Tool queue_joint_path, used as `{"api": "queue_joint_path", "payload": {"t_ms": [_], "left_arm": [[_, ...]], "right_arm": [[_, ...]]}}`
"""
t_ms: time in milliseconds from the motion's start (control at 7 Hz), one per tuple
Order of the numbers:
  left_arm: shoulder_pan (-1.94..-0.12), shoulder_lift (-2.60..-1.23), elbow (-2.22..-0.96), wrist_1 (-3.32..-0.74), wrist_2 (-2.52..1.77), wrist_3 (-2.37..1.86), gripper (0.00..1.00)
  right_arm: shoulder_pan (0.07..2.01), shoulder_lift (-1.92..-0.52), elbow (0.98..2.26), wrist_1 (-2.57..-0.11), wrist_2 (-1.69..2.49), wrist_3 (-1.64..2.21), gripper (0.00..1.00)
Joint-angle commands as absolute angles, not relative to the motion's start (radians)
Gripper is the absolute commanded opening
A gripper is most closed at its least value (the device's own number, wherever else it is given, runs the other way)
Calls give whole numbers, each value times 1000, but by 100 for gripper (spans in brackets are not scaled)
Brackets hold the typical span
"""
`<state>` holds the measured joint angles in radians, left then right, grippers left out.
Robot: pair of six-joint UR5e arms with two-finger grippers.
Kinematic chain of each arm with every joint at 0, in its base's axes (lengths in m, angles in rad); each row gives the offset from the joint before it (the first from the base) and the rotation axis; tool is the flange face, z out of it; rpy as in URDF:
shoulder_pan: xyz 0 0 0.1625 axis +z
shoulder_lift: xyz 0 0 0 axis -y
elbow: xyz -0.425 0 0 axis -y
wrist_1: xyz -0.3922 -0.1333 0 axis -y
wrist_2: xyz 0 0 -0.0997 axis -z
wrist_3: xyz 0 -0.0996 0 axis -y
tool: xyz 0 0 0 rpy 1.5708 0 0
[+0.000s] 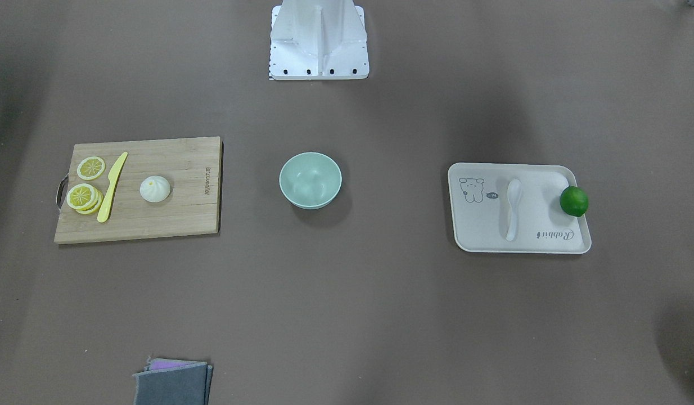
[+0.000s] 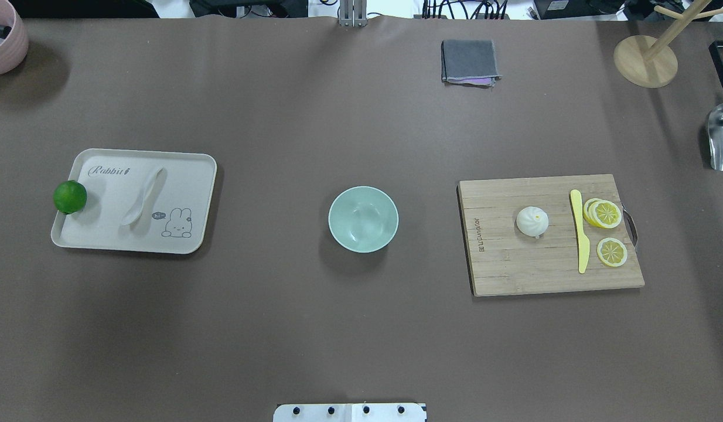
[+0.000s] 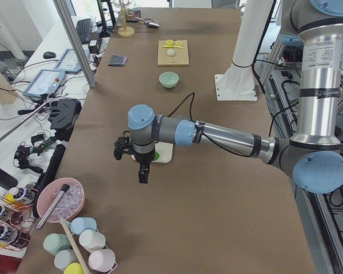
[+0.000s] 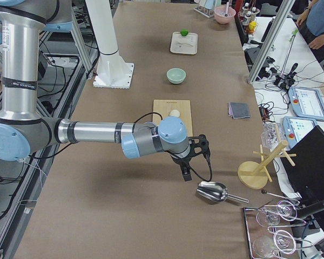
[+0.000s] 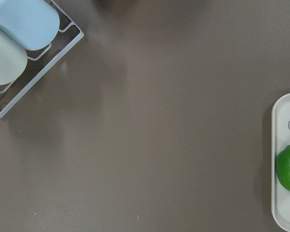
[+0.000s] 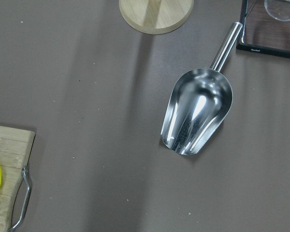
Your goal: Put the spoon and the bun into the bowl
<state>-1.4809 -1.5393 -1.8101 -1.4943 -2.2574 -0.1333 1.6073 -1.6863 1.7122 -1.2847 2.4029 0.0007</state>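
The white spoon (image 1: 513,208) (image 2: 143,196) lies on a cream rabbit tray (image 1: 482,228) (image 2: 103,228). The white pleated bun (image 1: 154,188) (image 2: 532,220) sits on a wooden cutting board (image 1: 172,216) (image 2: 514,269). The mint-green bowl (image 1: 310,180) (image 2: 363,218) stands empty between them at the table's middle. My left gripper (image 3: 143,171) shows only in the exterior left view, hanging over the table just outside the tray's lime end; I cannot tell its state. My right gripper (image 4: 186,174) shows only in the exterior right view, beyond the board's handle end; I cannot tell its state.
A green lime (image 1: 573,201) (image 5: 288,169) rests on the tray's rim. A yellow knife (image 1: 112,187) and lemon slices (image 1: 84,196) lie on the board. A metal scoop (image 6: 198,116), a wooden stand (image 2: 645,58), a folded grey cloth (image 2: 469,61) and a cup rack (image 5: 19,43) are on the table.
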Motion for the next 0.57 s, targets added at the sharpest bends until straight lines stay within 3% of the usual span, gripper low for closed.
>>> {"api": "queue_joint_path", "payload": {"t_ms": [0,429], "left_arm": [[-1482,-1520,-1813,-1493,-2416,-133,99],[-1480,-1476,-1853,-1503,-2439,-137,99]], "right_arm": [[1556,-1646,1710,-1326,2405,35,100],[1543,-1638,1712,-1325,2408,35,100]]}}
